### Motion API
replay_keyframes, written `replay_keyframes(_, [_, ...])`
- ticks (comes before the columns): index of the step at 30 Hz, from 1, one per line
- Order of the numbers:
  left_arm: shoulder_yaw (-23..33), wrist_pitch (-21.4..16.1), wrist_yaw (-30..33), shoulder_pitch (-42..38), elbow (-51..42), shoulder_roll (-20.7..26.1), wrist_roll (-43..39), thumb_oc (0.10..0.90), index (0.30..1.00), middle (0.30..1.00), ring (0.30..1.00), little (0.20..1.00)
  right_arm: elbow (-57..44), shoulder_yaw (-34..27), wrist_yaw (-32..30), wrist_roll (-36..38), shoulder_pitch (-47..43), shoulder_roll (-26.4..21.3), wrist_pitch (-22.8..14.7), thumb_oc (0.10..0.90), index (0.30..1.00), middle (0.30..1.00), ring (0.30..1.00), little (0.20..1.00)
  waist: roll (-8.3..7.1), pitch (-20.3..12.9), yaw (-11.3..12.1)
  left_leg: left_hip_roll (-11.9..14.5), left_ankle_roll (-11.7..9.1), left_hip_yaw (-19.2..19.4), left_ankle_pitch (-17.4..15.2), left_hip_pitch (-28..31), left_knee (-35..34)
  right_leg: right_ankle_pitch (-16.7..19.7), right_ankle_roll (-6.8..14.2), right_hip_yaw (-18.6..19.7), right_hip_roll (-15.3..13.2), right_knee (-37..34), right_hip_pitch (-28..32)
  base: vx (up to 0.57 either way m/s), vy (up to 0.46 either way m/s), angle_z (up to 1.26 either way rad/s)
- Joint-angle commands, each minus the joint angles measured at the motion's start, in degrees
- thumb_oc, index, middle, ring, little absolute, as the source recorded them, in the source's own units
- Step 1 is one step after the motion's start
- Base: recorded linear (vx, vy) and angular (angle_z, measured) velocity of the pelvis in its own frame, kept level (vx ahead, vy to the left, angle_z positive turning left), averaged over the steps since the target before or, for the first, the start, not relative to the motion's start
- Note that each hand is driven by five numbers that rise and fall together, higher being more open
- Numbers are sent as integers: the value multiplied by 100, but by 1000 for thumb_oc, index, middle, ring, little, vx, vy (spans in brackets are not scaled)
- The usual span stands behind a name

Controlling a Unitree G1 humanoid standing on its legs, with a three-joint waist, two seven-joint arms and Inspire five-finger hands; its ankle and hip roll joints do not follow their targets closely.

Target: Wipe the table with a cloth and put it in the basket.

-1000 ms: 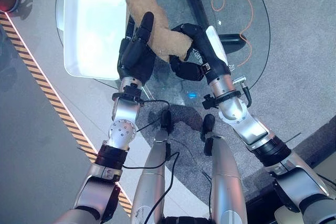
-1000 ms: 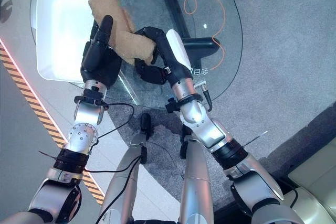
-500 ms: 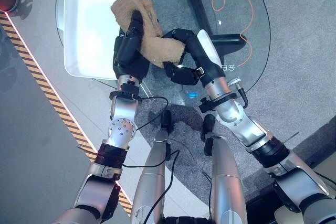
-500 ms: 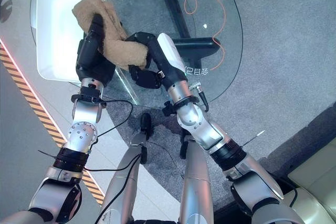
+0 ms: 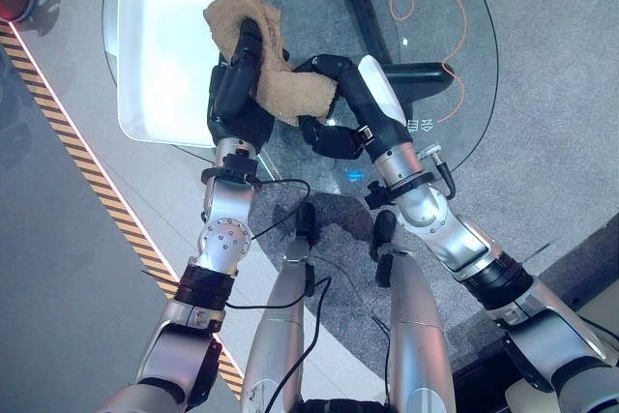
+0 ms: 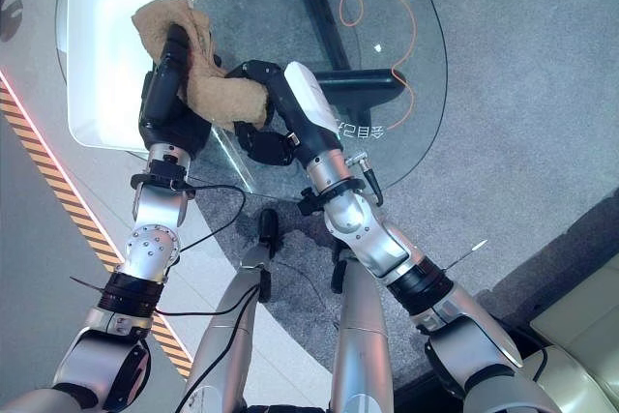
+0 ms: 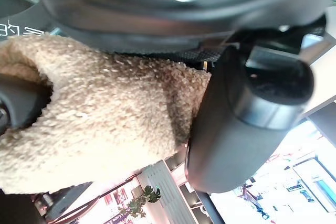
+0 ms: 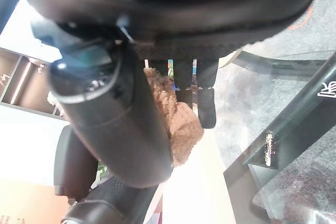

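The fuzzy tan cloth (image 5: 276, 65) is raised above the round glass table (image 5: 455, 74), clasped by both the left hand (image 5: 235, 94) and right hand (image 5: 334, 103). Remaining: deposit into the white rectangular basket (image 5: 155, 55), just left.

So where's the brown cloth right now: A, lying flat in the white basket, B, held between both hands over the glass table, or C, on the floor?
B: the left hand and right hand both grip the cloth above the glass table, beside the basket.
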Motion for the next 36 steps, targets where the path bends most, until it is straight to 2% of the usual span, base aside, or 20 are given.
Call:
replay_keyframes(1, [-46, -396, -321, -738, -855, 51, 419, 100, 300, 300, 300, 200, -1308, -83, -31, -76, -1090, 415, -651, 800, 900, 900, 900, 900, -105, -164, 128, -400, 249, 482, -613, 220, 294, 21, 134, -153, 350, -699, 409, 0, 0, 0])
replay_keyframes(10, [-32, -471, -307, -721, -859, 45, 473, 100, 300, 300, 300, 200, -1308, -110, -33, -90, -1052, 421, -682, 800, 900, 900, 900, 900, -109, -164, 121, -398, 254, 485, -617, 237, 286, 19, 132, -153, 356, -697, 416, 0, 0, 0])
replay_keyframes(16, [21, -768, -161, -736, -843, 41, 664, 100, 300, 300, 300, 200, -1286, -141, -54, -103, -1062, 430, -692, 800, 900, 900, 900, 900, -107, -164, 128, -403, 244, 480, -613, 248, 269, 8, 127, -158, 361, -692, 420, 0, 0, 0])
replay_keyframes(23, [163, -1374, 213, -745, -814, 4, 887, 100, 300, 300, 300, 200, -1194, -208, -373, -244, -1005, 482, -694, 800, 900, 900, 900, 900, -116, -164, 135, -401, 235, 473, -601, 281, 236, -7, 120, -167, 367, -696, 451, 0, 0, 0])
replay_keyframes(28, [228, -1618, 367, -744, -829, 11, 954, 100, 300, 300, 300, 200, -1130, -256, -581, -281, -977, 481, -693, 800, 900, 900, 900, 900, -116, -164, 138, -398, 234, 473, -606, 273, 242, -19, 115, -169, 368, -685, 445, 0, 0, 0])
replay_keyframes(32, [358, -2042, 795, -777, -853, 21, 1288, 100, 300, 300, 300, 200, -1100, -414, -816, -347, -913, 483, -746, 800, 900, 900, 900, 900, -123, -164, 115, -386, 224, 469, -616, 254, 255, -32, 113, -145, 373, -669, 419, 0, 0, 0])
replay_keyframes(36, [459, -2185, 1066, -814, -875, 31, 1563, 100, 300, 300, 300, 200, -1077, -533, -894, -376, -871, 475, -765, 800, 900, 900, 900, 900, -118, -164, 99, -376, 215, 482, -611, 233, 260, -39, 108, -130, 375, -648, 391, 0, 0, 0])
